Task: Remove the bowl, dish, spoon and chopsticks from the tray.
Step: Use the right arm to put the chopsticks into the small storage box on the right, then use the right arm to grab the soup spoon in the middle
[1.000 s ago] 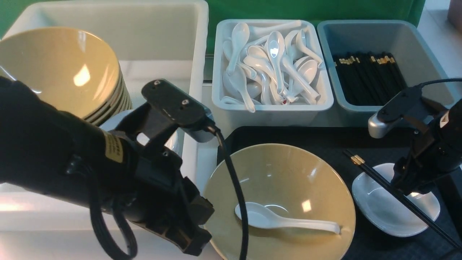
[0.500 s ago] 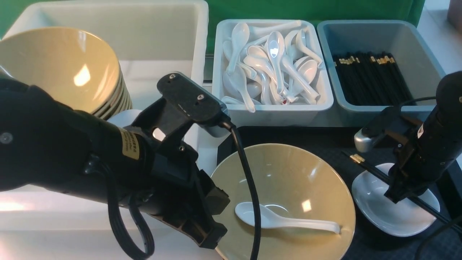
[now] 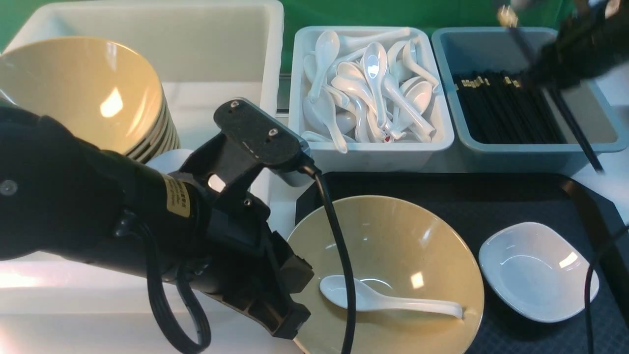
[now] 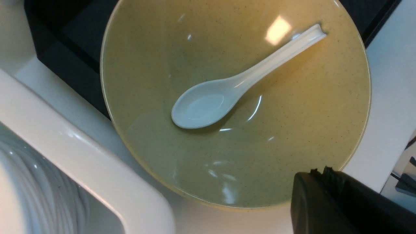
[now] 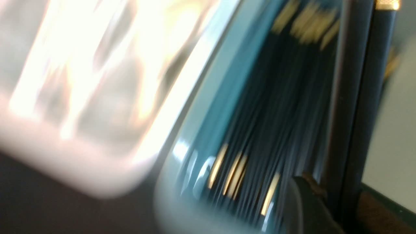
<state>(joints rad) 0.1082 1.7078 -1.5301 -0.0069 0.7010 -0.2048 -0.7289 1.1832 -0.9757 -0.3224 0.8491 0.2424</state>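
Right hand (image 3: 550, 69) is high up beyond the tray's (image 3: 491, 196) far right corner. It's a blur, but it's pinching the chopsticks (image 3: 579, 133). The pair is clear of the tray and in the air, slanting over the blue tub (image 3: 609, 143) just behind the tray. Gold bands are uppermost, thin tips down near that far right corner. The right wrist camera is smeared, yet the chopsticks (image 5: 357, 97) show side by side above the tub's black pile (image 3: 501, 113).

On the tray, the bowl (image 3: 393, 236) fills the left half. Its near edge pokes out past the tray's near left corner, over the table (image 4: 390, 97). The spoon (image 3: 383, 301) lies inside the bowl, scoop toward the tray's left side, handle toward its right. The dish (image 3: 535, 270) sits on the tray's right half, apart from the bowl.

Left hand (image 3: 287, 322) hangs just off the tray's near left corner, beside the bowl's rim, fingers pressed together. Whether it touches the rim, I can't tell.
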